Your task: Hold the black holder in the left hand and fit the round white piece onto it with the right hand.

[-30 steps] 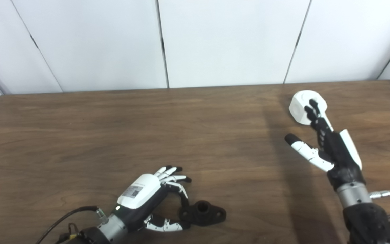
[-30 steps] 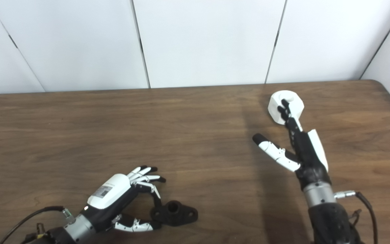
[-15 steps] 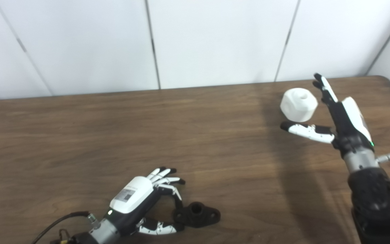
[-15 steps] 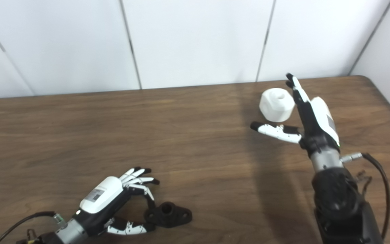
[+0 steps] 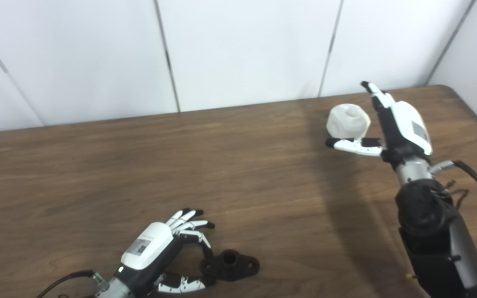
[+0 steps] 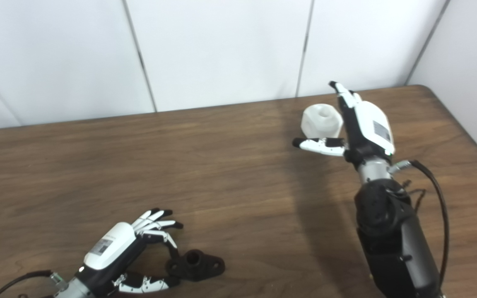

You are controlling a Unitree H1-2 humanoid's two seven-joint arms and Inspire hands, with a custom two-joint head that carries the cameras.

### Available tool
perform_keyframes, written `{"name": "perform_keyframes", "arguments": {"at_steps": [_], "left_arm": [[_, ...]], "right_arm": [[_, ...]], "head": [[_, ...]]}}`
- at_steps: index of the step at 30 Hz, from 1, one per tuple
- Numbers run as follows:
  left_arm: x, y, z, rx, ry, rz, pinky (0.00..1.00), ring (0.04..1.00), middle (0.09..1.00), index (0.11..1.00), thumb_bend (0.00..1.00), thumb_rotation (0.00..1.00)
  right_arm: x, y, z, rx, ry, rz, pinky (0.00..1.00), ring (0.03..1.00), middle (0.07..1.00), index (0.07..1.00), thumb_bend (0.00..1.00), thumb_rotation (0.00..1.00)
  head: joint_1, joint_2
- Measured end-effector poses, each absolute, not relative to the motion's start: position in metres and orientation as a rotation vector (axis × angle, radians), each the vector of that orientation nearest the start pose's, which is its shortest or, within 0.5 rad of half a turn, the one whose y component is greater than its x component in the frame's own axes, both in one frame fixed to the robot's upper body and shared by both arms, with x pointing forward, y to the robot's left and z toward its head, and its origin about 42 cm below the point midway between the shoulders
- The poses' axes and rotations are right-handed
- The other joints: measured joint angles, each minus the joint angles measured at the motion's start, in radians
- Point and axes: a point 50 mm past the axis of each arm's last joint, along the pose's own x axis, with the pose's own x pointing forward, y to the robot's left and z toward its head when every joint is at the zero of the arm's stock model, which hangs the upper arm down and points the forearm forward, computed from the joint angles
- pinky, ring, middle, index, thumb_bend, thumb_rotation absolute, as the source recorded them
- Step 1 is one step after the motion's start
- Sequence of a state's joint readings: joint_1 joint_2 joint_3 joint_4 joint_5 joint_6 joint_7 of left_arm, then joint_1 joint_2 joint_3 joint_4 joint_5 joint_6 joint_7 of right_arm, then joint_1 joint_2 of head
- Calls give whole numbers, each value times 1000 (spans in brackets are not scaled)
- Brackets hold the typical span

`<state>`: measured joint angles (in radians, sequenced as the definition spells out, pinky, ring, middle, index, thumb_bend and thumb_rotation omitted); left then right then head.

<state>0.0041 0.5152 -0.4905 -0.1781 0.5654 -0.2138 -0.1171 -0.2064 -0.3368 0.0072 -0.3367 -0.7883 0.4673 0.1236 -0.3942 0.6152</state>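
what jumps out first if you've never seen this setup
The round white piece at the far right of the brown table stands out, with the right hand open beside it, thumb below it. Near the front edge, the left hand has its fingers around one end of the black holder.

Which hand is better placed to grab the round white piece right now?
The right hand. It sits open right beside the round white piece, fingers past its far side and thumb under its near side. The left hand is across the table at the black holder.
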Motion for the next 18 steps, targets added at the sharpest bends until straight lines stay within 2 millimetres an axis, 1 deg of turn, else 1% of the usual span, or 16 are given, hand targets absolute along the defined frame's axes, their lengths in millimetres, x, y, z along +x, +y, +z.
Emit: {"name": "perform_keyframes", "arguments": {"at_steps": [5,8,11,18], "left_arm": [[238,225,117,971,-326,-721,1000,960,838,488,514,65],[238,226,115,962,-333,-717,1000,957,836,488,514,65],[239,227,114,957,-335,-716,1000,959,837,488,514,66],[239,228,114,955,-335,-716,1000,961,833,488,514,65]], "right_arm": [[336,-304,236,-1116,-15,-285,821,958,928,929,824,494],[345,-307,229,-1148,39,-290,830,956,931,932,824,508],[351,-307,226,-1153,77,-304,843,959,932,936,822,498],[370,-301,221,-1155,131,-295,818,945,916,941,834,488]], "head": [[-2,-6],[-5,-14],[-8,-18],[-23,-29]]}}
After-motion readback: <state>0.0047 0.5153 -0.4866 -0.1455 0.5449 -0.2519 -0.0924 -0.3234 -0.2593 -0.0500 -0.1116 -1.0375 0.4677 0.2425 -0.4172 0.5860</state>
